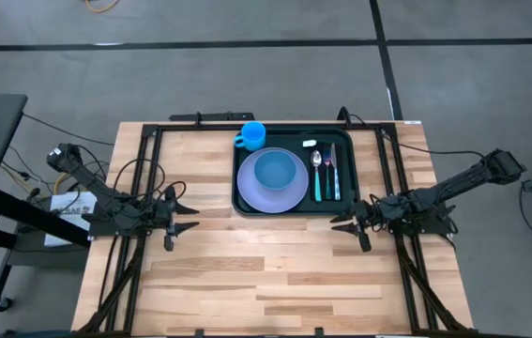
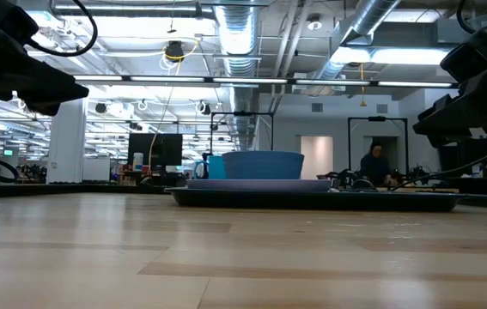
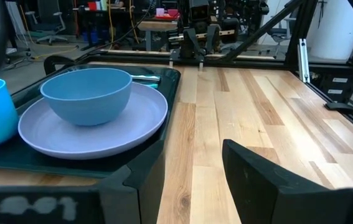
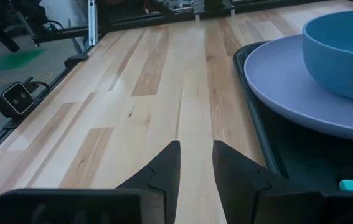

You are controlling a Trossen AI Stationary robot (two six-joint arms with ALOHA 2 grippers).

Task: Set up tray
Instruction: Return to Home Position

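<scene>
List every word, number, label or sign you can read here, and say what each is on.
Nothing reads clearly enough to quote.
White label beside the table, under the left arm: dark print, too small to read.
Pale marks on the body of the left gripper, seen in the left wrist view: blurred, unreadable.
Tray, plate, bowl, cup: no lettering visible.

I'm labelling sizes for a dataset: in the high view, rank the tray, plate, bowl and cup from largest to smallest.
1. tray, clearly the largest
2. plate
3. bowl, sitting on the plate
4. cup, the smallest
</scene>
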